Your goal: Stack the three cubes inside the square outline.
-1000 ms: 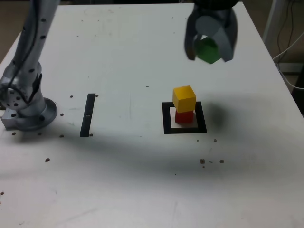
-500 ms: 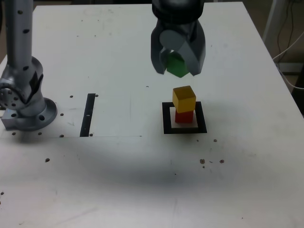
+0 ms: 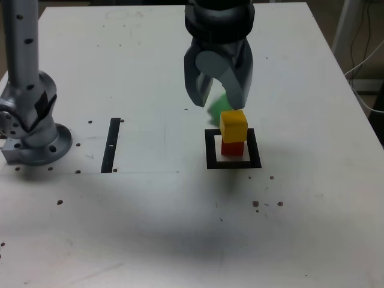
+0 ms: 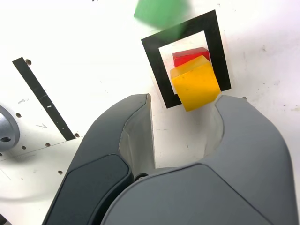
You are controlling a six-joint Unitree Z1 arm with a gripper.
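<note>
Grey jaws, nearest the wrist camera, stand apart with nothing gripped between them. Past their tips is the yellow cube (image 4: 196, 86), perched on the red cube (image 4: 190, 55) and set off-centre, so it overhangs one side. The red cube is inside the square outline (image 4: 219, 51), a thick black border around a pale centre, on the white worktop (image 4: 93, 93). Farther from the jaws, the green cube (image 4: 161, 11) is a blur, partly out of the wrist view and overlapping the border's far edge there.

In the exterior view, the jaws point down above the cubes. The green cube shows just below their tips, outside their grip, at the upper left of the yellow cube; whether those two cubes touch is unclear. Well apart, toward the exterior view's left, a thin black strip (image 3: 111, 146) lies flat, and beyond it the arm's grey base (image 3: 47, 146) stands on the worktop.
</note>
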